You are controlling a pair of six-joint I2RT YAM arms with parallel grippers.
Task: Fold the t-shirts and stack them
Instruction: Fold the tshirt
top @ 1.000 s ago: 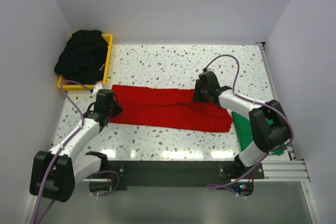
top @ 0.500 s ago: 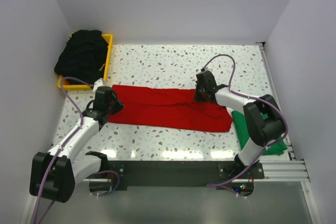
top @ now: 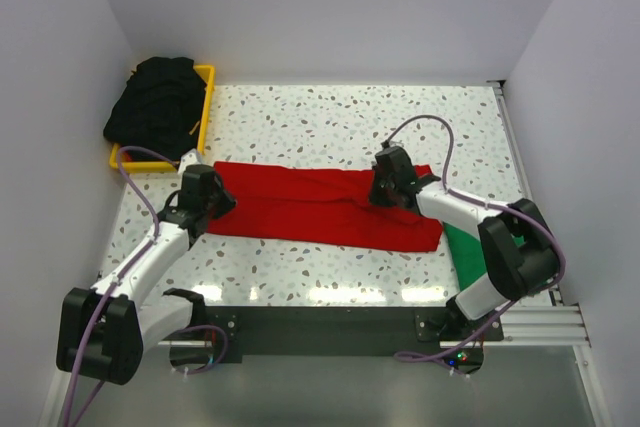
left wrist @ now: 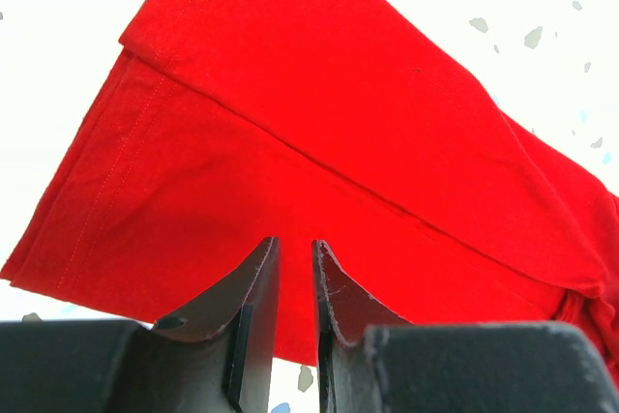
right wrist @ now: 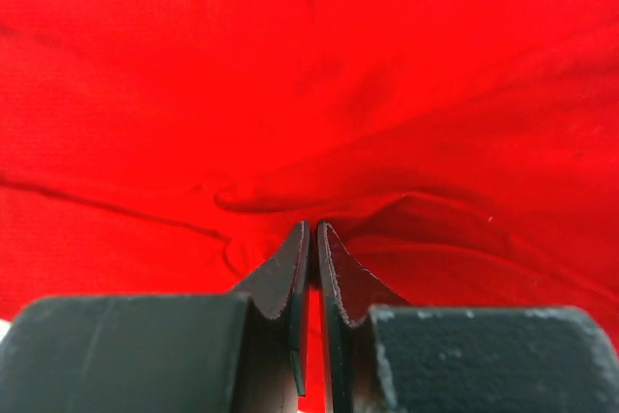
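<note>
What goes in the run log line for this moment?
stage: folding red shirt | left claw: nearly shut over shirt's left end | right claw: shut on shirt fold | green shirt: right edge | black shirts: yellow bin
</note>
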